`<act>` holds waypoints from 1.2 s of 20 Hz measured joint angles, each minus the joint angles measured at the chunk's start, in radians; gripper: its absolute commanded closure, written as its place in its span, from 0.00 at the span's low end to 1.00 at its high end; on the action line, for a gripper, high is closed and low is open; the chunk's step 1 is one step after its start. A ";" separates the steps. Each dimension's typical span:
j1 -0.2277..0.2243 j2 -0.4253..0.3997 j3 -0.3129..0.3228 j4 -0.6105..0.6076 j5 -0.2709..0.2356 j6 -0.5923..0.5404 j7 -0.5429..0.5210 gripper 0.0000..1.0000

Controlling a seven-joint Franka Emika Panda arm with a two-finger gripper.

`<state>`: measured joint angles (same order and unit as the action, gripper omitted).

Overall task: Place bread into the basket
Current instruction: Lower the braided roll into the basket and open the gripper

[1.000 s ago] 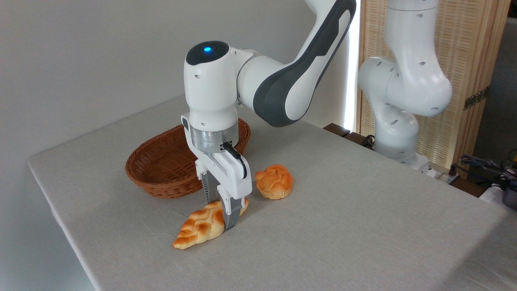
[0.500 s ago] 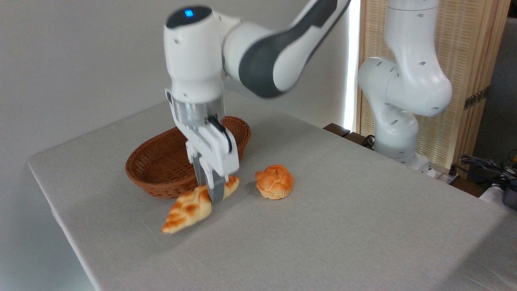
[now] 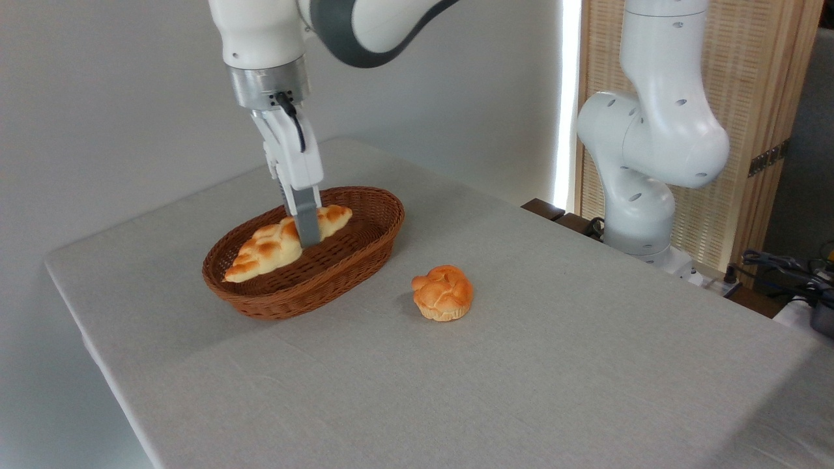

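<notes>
Over the basket (image 3: 365, 251) near the table's far left corner: gripper (image 3: 306, 228) clamped across braided loaf (image 3: 273, 246), long axis along the basket's.

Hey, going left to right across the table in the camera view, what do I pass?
Reddish-brown oval wicker basket with the long braided pale-yellow loaf over it, held by the pincer → small round orange-brown knotted bun.

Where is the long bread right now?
The bread is left of centre, held by the tool over the basket; the bun sits on the table to the right.
</notes>
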<state>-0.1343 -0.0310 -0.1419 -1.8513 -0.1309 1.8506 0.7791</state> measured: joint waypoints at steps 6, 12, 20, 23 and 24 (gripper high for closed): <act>-0.009 0.097 -0.109 -0.004 0.000 0.105 -0.204 0.00; -0.025 0.139 -0.119 -0.013 0.000 0.142 -0.249 0.00; -0.025 0.137 -0.119 -0.013 0.000 0.142 -0.249 0.00; -0.025 0.131 -0.118 -0.011 0.000 0.142 -0.249 0.00; -0.024 0.127 -0.115 -0.007 0.000 0.143 -0.249 0.00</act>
<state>-0.1586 0.0961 -0.2572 -1.8585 -0.1309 1.9939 0.5304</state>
